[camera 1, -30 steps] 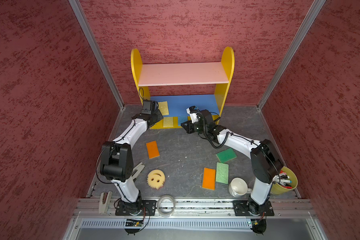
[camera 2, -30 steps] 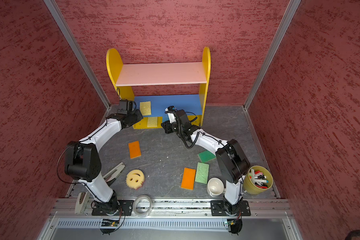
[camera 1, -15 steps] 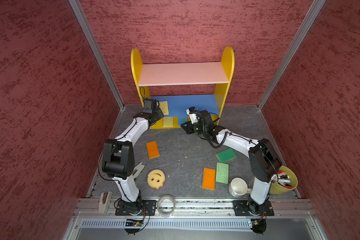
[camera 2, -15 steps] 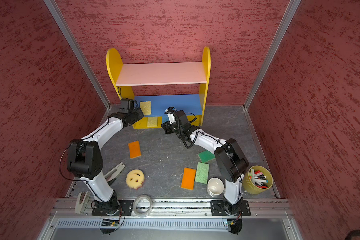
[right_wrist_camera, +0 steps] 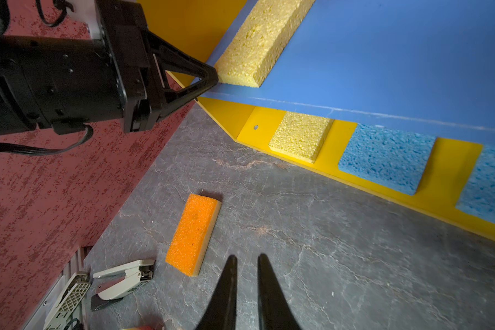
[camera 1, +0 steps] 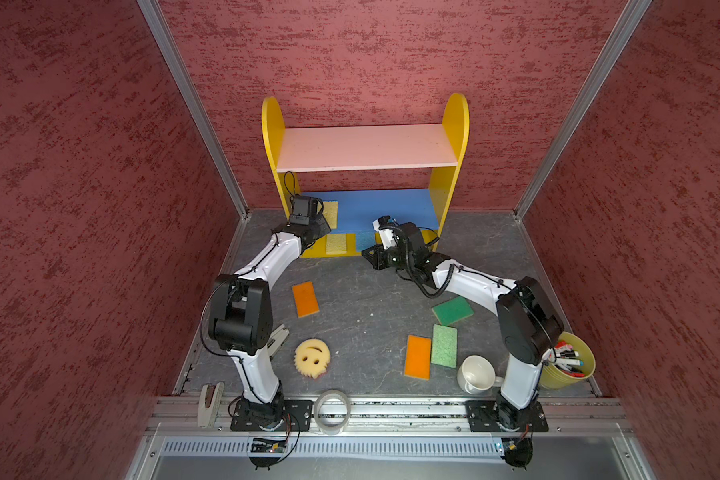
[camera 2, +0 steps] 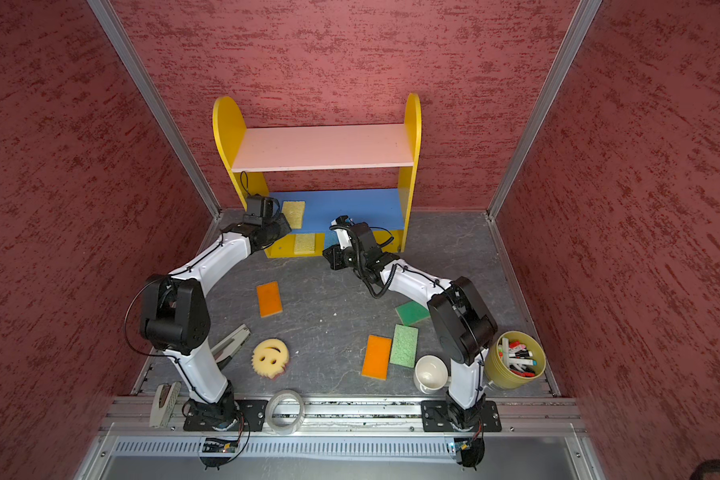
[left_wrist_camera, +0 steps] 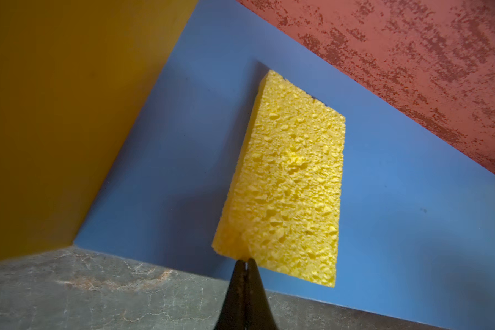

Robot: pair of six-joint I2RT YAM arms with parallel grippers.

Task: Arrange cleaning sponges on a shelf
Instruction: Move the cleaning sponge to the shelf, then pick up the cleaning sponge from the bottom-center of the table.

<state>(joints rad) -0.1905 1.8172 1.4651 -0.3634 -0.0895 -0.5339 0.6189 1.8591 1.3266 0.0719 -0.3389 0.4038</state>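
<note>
Grey slate floor between red walls carried an orange sponge, a white hand tool, a mug and a tape ring. The left gripper, tips pressed together, touched the near end of the yellow sponge, which lay on the blue board of the shelf. The right gripper hung slightly parted and empty (one blue sponge was cut off at the frame's edge). Both arms had barely moved since a second before.

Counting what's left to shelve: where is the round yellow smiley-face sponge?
In both top views, the smiley-face sponge lies on the tabletop beside the left arm's base, near the clear tape ring.
</note>
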